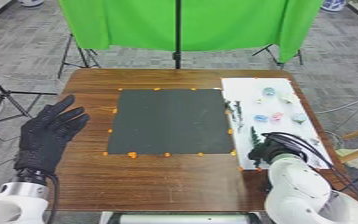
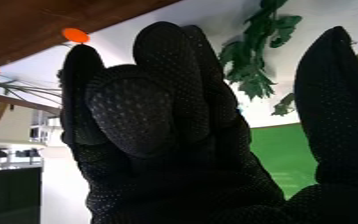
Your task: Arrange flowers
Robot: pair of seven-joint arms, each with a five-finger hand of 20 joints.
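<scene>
On the sheet (image 1: 246,89), the green stem (image 1: 254,136) lies just left of the right hand (image 1: 270,149), the nearer hand, long axis running fore-and-aft; its fingers (image 2: 167,60) nearly closed, empty

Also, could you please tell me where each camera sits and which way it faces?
Head view: on the robot's head, looking forward and down at the brown wooden table; both white arms show, with black-gloved left hand and right hand.
Right wrist view: on the right arm's wrist, looking along that hand toward green leafy sprigs.
Shared: right hand, sprigs, flat white sheet, bright green cloth.
</scene>
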